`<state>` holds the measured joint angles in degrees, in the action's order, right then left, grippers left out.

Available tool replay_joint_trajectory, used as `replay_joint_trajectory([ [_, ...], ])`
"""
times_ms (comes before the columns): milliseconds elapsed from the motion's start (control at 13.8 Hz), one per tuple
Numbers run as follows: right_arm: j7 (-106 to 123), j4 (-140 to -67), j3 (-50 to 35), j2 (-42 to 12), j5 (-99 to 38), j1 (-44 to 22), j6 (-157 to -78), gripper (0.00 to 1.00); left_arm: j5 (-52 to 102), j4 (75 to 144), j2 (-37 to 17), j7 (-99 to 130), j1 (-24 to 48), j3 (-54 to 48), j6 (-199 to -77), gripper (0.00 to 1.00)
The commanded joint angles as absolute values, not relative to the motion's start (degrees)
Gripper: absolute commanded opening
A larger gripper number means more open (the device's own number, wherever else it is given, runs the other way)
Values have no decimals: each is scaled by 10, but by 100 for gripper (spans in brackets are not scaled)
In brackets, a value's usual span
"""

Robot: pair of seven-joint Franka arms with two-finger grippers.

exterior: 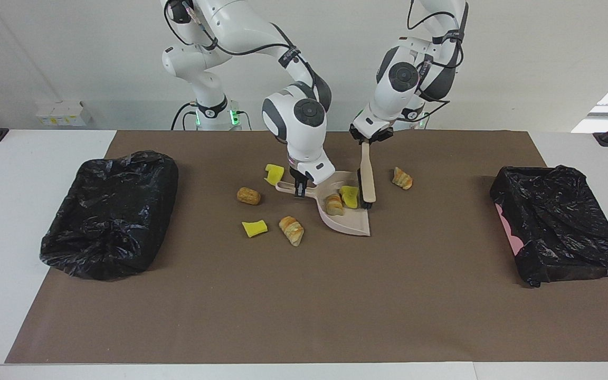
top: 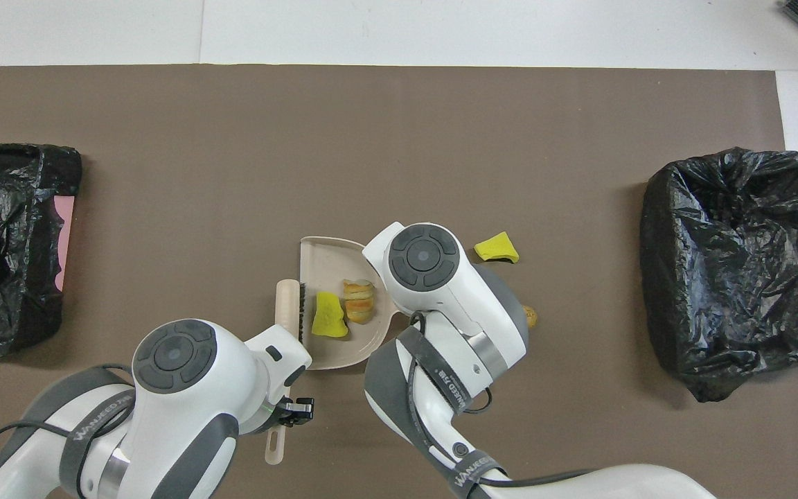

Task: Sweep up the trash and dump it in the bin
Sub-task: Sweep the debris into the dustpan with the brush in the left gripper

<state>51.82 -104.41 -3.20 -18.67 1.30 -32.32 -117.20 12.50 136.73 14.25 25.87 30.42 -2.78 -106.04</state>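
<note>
While clamping the beige dustpan [exterior: 354, 224] [top: 319, 263] by its handle at the middle of the bench, right claw [exterior: 300, 189] pressing down with jaws narrowed tight on that handle, keeping the pan flat on the brown mat [exterior: 304, 306] with its mouth facing the left arm's end.

Left claw [exterior: 370, 138] [top: 295, 410] gripping the top of the beige brush [exterior: 368, 179] [top: 288, 305], jaws narrowed on the handle, holding it tilted with the black bristles touching down at the pan's mouth.

Lying inside the pan, side by side: one croissant piece [exterior: 334, 204] [top: 359, 301] and one yellow sponge chunk [exterior: 350, 196] [top: 330, 324], the chunk just beside the bristles.

Remaining loose on the mat, five more bits of trash:
- second croissant [exterior: 402, 178], lying near the brush, toward the left arm's end.
- second yellow chunk [exterior: 274, 173], sitting just beside the pan's handle, nearer to the robots.
- brown bun [exterior: 248, 196] [top: 529, 317], resting toward the right arm's end of the handle.
- third yellow chunk [exterior: 254, 228] [top: 497, 247], lying farther from the robots than the bun.
- third croissant [exterior: 292, 230], lying beside that chunk, close to the pan.

Standing well apart at the two ends: right-end bin [exterior: 108, 211] [top: 731, 256] and left-end bin [exterior: 562, 221] [top: 4, 235], both lined with black bags.
</note>
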Motion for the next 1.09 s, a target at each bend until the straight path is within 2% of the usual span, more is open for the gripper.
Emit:
replay_joint_trajectory([
  [0,569,-1062,-36,-170,18,-320,-1179,0,70,1372,166,350,285,-25,-998,0],
  [218,606,-1065,-36,-163,22,-335,-1171,0,24,1386,189,391,256,-26,-934,0],
  [436,600,-1072,-37,-158,33,-341,-1167,0,18,1414,207,453,244,-26,-932,0],
  [726,569,-1087,-37,-148,33,-347,-1168,0,19,1460,221,468,242,-28,-979,0],
  [1016,505,-1090,-37,-151,33,-352,-1169,0,67,1468,207,465,258,-29,-1064,0],
])
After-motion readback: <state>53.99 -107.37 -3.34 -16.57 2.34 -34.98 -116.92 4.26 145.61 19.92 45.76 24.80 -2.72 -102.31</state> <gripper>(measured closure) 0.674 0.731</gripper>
